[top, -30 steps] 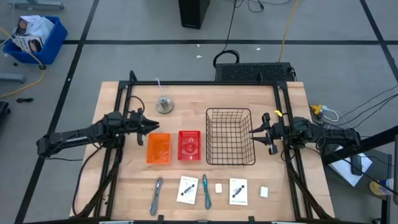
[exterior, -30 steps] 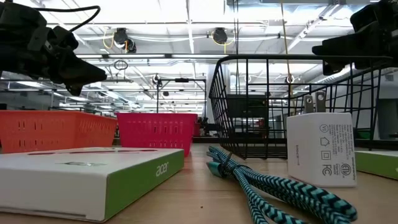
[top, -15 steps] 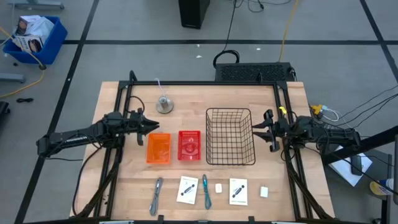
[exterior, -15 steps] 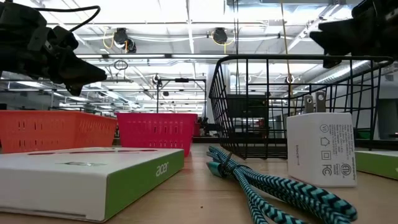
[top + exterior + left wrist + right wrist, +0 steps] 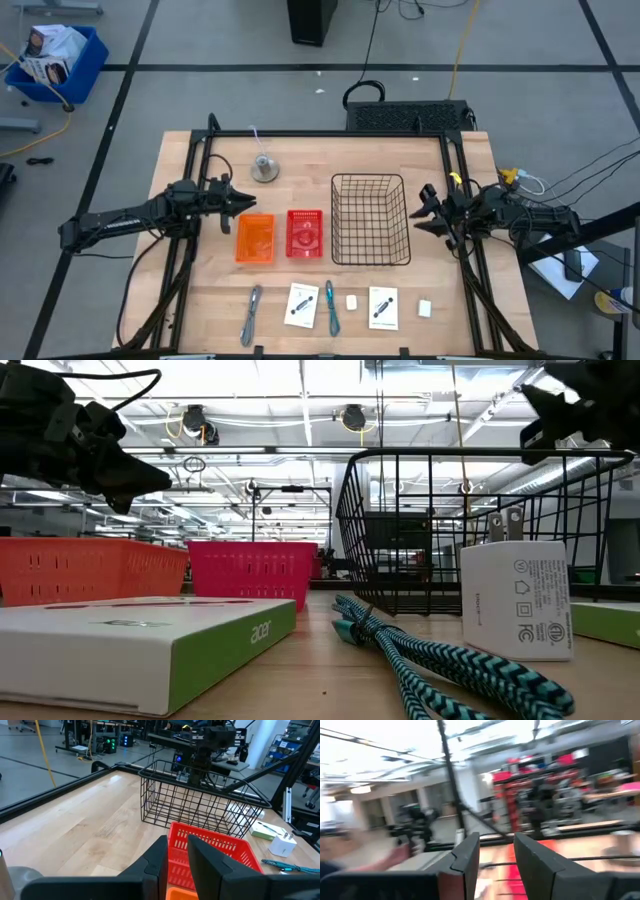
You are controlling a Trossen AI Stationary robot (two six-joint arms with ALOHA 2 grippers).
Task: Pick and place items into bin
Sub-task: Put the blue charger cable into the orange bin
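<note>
Grey floor crossed by dark tape lines surrounds a pale wooden table (image 5: 300, 165) edged by a black frame, with a blue crate at the room's 10 o'clock corner.

Going left to right in the high view: the left gripper (image 5: 238, 201) hangs at about 9 o'clock of the table's middle, just beside the far edge of the orange bin (image 5: 254, 239). Its two fingers stand a narrow gap apart with nothing between them, as the left wrist view shows. At 11 o'clock sits a round grey bell-like object (image 5: 265, 168). Just right of the orange bin is the red bin (image 5: 305, 233), and right of that the black wire basket (image 5: 370, 219), at about 3 o'clock of centre.

Along the near edge, from 7 to 5 o'clock, lies a row of items: a grey cable (image 5: 251, 314), a white box (image 5: 301, 304), a teal braided cable (image 5: 331, 307), a small white block (image 5: 352, 301), a second white box (image 5: 382, 307) and a white charger plug (image 5: 425, 309). None is in a bin. In the low view the box bears a green side, and the charger stands upright beside the teal cable.

The right gripper (image 5: 427, 209) hangs at 3 o'clock, just right of the wire basket's rim. Its fingers are parted somewhat and hold nothing, seen in the right wrist view.
</note>
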